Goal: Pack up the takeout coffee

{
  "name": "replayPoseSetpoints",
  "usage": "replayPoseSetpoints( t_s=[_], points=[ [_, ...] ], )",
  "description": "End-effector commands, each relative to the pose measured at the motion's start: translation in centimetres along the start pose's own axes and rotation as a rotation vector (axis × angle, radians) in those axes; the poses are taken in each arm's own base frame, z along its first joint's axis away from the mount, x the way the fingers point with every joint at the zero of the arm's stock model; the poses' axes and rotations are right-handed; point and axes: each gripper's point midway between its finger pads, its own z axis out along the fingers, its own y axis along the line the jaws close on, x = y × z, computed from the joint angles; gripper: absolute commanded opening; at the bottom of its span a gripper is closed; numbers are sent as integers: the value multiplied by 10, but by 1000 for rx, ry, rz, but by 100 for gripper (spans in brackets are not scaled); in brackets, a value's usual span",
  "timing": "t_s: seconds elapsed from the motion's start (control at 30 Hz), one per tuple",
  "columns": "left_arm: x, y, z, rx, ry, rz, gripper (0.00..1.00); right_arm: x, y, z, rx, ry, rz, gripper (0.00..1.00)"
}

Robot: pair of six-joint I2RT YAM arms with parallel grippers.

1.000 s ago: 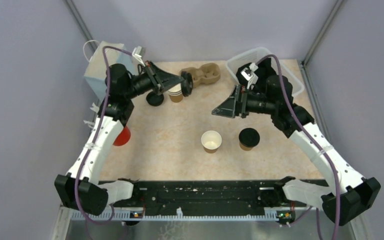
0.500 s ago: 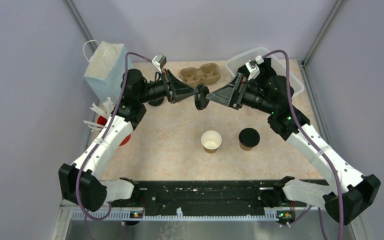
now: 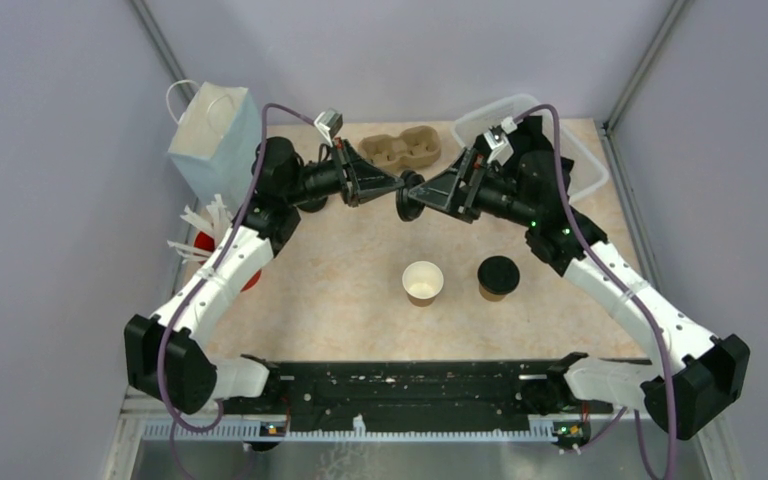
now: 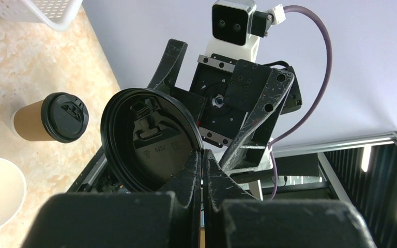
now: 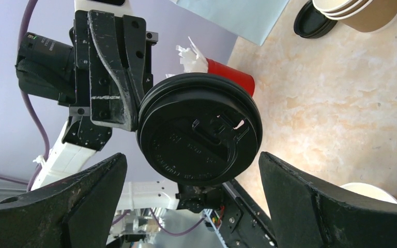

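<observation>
My left gripper (image 4: pixel 202 153) is shut on the rim of a round black lid (image 4: pixel 147 142), held on edge in the air above the middle of the table. Facing it, my right gripper (image 5: pixel 191 157) stands open, one finger on each side of that lid (image 5: pixel 199 134) and neither touching it. In the top view the lid (image 3: pixel 407 196) hangs between the two grippers. Below, a kraft cup (image 3: pixel 423 282) stands open, white inside. Beside it on the right is a second kraft cup (image 3: pixel 498 277) with its black lid on.
A brown two-hole carrier (image 3: pixel 400 148) lies at the back. A pale paper bag (image 3: pixel 215 140) stands back left, a clear bin (image 3: pixel 570 140) back right. A red cup of white sticks (image 5: pixel 230 75) is at the left edge. Stacked cups (image 5: pixel 362 10) and spare lids (image 5: pixel 312 20) sit near the bag.
The left arm has carried the lid a short way to the table's middle. The right gripper has swung over to meet it, and its open fingers now flank the lid.
</observation>
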Motion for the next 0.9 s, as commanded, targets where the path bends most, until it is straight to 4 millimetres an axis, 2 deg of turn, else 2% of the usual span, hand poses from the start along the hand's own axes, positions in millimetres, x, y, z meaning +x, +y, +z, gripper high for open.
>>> replayPoseSetpoints(
  t_s=[0.0,0.27,0.43,0.7,0.87],
  points=[
    [1,-11,1,45,12,46,0,-1,7,6,-29,-13,-9,99],
    [3,-10,2,45,25,41,0,0,4,10,-12,-16,-9,95],
    [5,-9,2,44,31,38,0,-2,5,14,-5,-17,-21,89],
    [7,-10,0,41,40,45,0,0,3,17,28,-15,-30,88],
    [8,-10,-1,37,44,47,0,-2,6,16,28,-24,-41,82]
  ],
)
